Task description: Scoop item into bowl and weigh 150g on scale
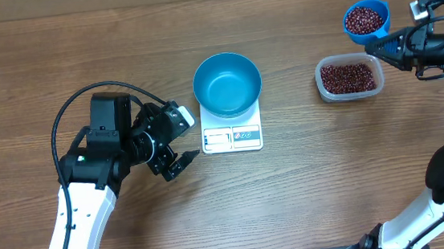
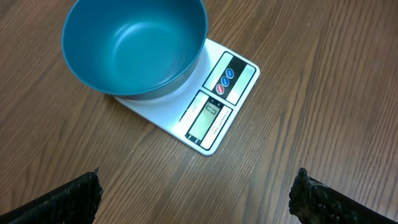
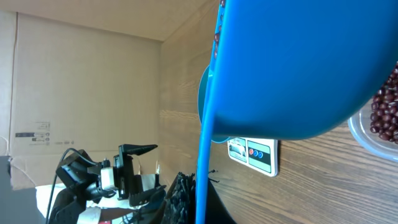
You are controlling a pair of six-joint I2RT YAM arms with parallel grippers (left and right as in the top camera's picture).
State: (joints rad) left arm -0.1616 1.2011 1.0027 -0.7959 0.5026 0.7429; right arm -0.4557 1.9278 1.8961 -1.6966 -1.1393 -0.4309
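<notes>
your left gripper [image 1: 178, 162] sits nearest, at the near left, jaws spread wide and holding nothing, its fingertips aimed at the scale [image 1: 232, 138] just to its right. the scale's display edge faces near, and the teal bowl [image 1: 228, 88] stands on its far half, upright and empty. farther right, well apart from the scale, the clear tub [image 1: 320, 79] holds a bed of beans [image 1: 350, 77]. farthest, just beyond the tub at the far right, your right gripper [image 1: 388, 45] is clamped on the handle of the blue scoop [image 1: 386, 12], which sits level and full of beans. judge the load as light but loose: small, hard, smooth grains that will roll and bounce away if the scoop tips early, so hold it by the handle and carry the cup level until it is over the bowl. the bowl looks light and smooth-sided and merely rests on the scale, so pour gently or it may shift.
</notes>
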